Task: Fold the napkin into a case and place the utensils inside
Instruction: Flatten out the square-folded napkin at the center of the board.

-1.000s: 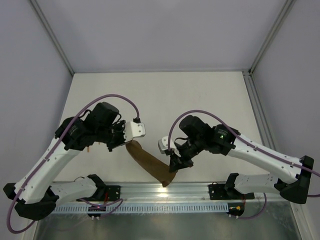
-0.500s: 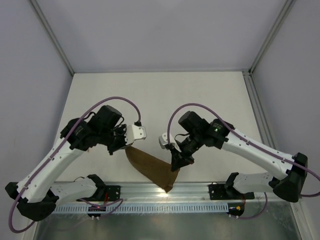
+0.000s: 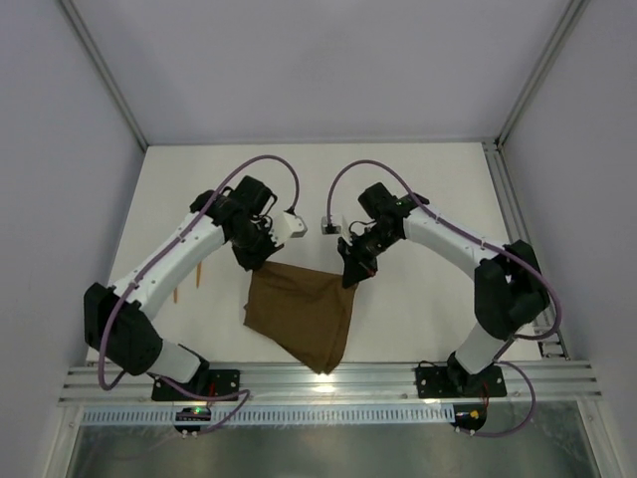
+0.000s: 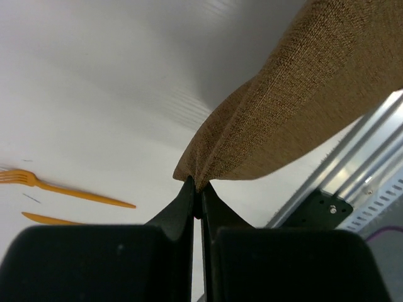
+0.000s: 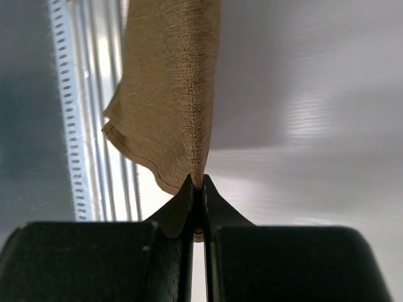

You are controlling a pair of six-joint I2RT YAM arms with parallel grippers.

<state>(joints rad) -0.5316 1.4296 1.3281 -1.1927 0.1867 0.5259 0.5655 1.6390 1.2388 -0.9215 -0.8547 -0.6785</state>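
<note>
**A:** Which step is this?
**B:** Spreading the napkin (image 3: 304,319) before folding. The left gripper (image 3: 257,265) and right gripper (image 3: 350,281) each have their jaws pinched on a far corner. The cloth drapes toward the near rail (image 3: 398,376).
**A:** What next?
**B:** Probably laying it flat on the tabletop (image 3: 428,189). The utensils (image 4: 69,190) lie apart, to its left.

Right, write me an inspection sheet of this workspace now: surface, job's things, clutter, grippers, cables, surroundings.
Surface: white table, a few short dark marks visible near the utensils.
Job's things: brown napkin spread between the grippers, unfolded, its lowest corner hanging toward the near edge; orange fork and second utensil lie on the table at left, apart from the cloth.
Clutter: nothing seen.
Grippers: left gripper and right gripper each pinch a napkin edge.
Cables: purple cables loop over both arms.
Surroundings: grey walls; slotted rail in front.
</note>
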